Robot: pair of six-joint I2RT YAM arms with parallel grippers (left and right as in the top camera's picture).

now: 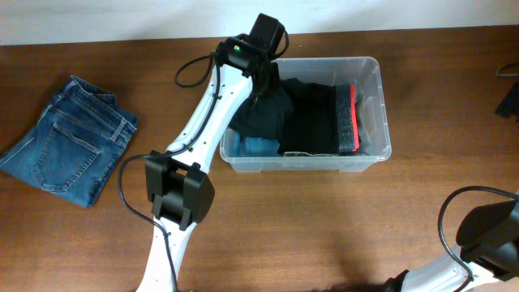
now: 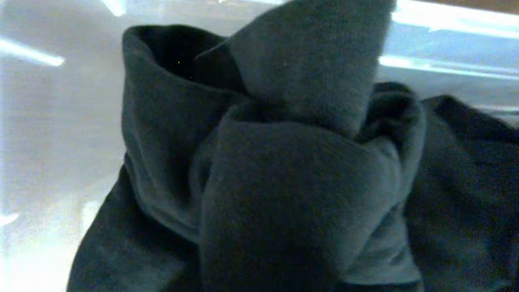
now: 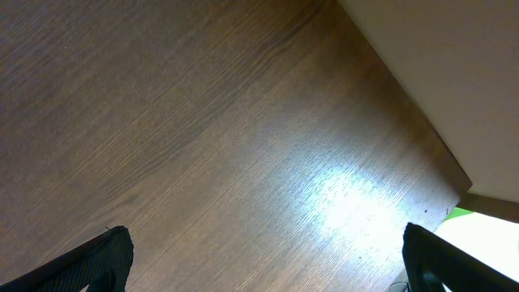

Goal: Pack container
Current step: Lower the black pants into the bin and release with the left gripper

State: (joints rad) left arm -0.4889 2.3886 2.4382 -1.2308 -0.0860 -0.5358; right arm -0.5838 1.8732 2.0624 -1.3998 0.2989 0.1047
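Observation:
The container [image 1: 381, 97] is a clear plastic bin at the table's far middle. It holds a bunched black garment [image 1: 263, 113] at its left, a folded black stack with a red edge [image 1: 353, 113] at its right, and something blue [image 1: 255, 148] underneath. My left gripper [image 1: 263, 85] reaches into the bin's left end, down on the black garment. In the left wrist view the bunched black garment [image 2: 300, 186] fills the frame and hides the fingers; the bin's clear wall [image 2: 49, 97] shows behind. My right gripper [image 3: 268, 259] is open and empty above bare wood.
Folded blue jeans [image 1: 69, 138] lie on the table at the far left. The right arm's elbow [image 1: 486, 235] sits at the lower right corner. A dark object [image 1: 509, 97] is at the right edge.

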